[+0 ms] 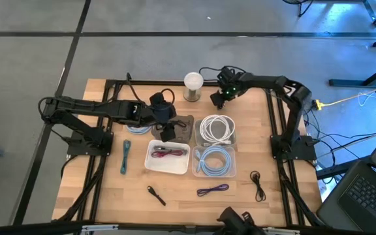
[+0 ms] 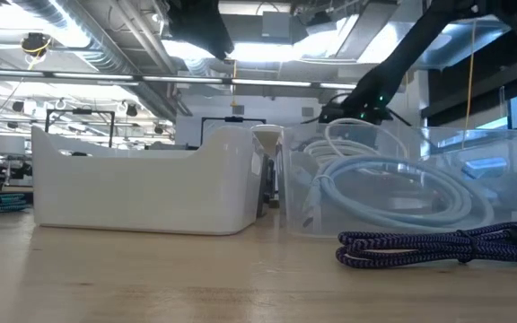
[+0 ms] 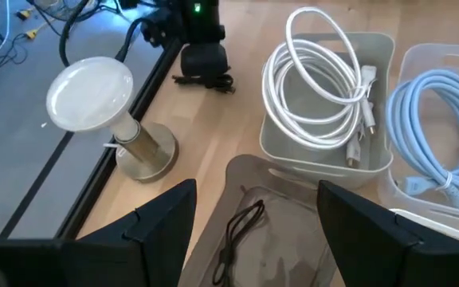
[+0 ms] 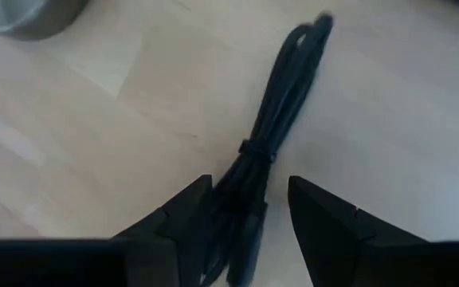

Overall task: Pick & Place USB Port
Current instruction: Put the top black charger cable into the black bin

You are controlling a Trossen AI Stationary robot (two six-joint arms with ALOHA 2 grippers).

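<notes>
A black USB cable (image 4: 281,104), tied into a bundle, lies flat on the wooden table near its far edge, beside a white-topped lamp (image 1: 193,85). My right gripper (image 4: 249,211) points down over it, open, with one finger on each side of the bundle's near end. In the left wrist view the same gripper (image 3: 202,60) stands just above the cable (image 3: 205,81). My left gripper (image 3: 253,215) hangs open above a grey-brown tray (image 3: 293,183) that holds a thin black cord (image 3: 241,227).
A bin with a white cable (image 1: 217,129), a clear bin with a light-blue cable (image 1: 214,161) and a white tray with red and dark grey cables (image 1: 167,156) fill the table's middle. Loose cables lie near the front: teal (image 1: 125,156), purple (image 1: 212,190), black (image 1: 258,185).
</notes>
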